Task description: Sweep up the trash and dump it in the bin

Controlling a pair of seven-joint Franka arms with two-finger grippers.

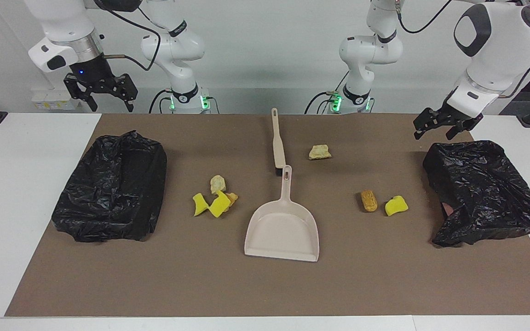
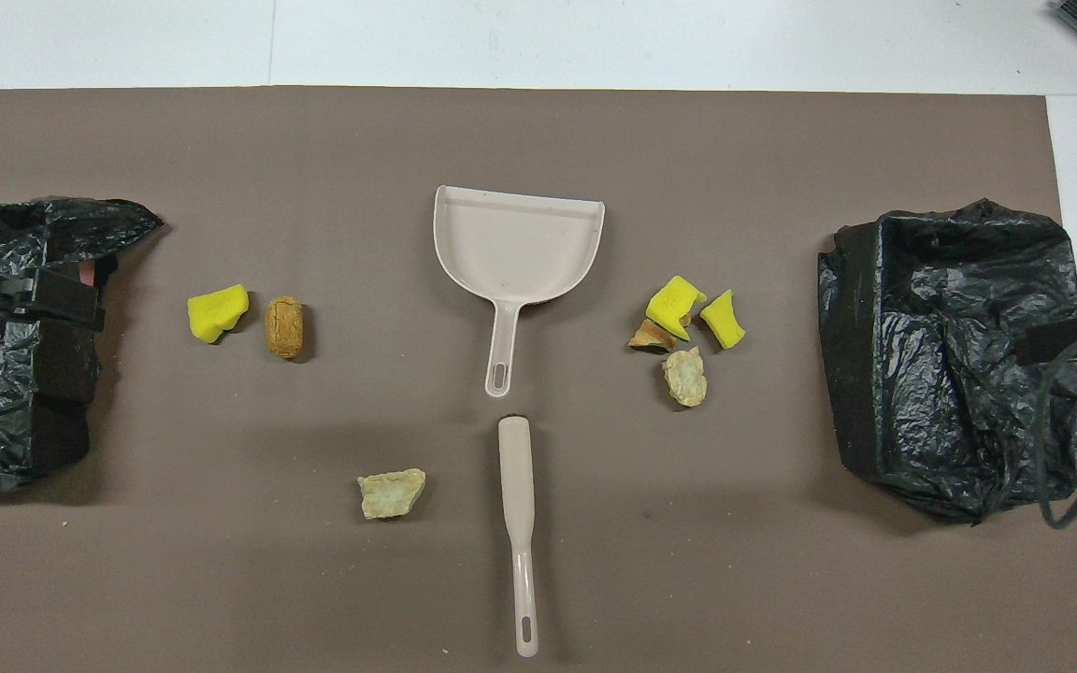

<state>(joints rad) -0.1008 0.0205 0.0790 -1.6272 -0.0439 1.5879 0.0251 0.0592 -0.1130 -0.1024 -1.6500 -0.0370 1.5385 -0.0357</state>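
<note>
A beige dustpan (image 1: 283, 230) (image 2: 515, 243) lies mid-mat, its handle pointing toward the robots. A beige brush (image 1: 278, 142) (image 2: 517, 495) lies in line with it, nearer the robots. Yellow scraps (image 1: 212, 204) (image 2: 693, 313) and a tan lump (image 1: 218, 183) (image 2: 685, 376) cluster beside the dustpan toward the right arm's end. A brown lump (image 1: 369, 200) (image 2: 284, 326) and a yellow scrap (image 1: 396, 205) (image 2: 217, 311) lie toward the left arm's end. Another tan lump (image 1: 319, 151) (image 2: 392, 493) lies beside the brush. My right gripper (image 1: 111, 105) is open, raised near one bin. My left gripper (image 1: 435, 132) (image 2: 34, 299) is open over the other.
Two bins lined with black bags stand on the brown mat (image 1: 265, 285), one at the right arm's end (image 1: 113, 200) (image 2: 954, 355) and one at the left arm's end (image 1: 481, 193) (image 2: 6, 374). White table (image 1: 16, 184) borders the mat.
</note>
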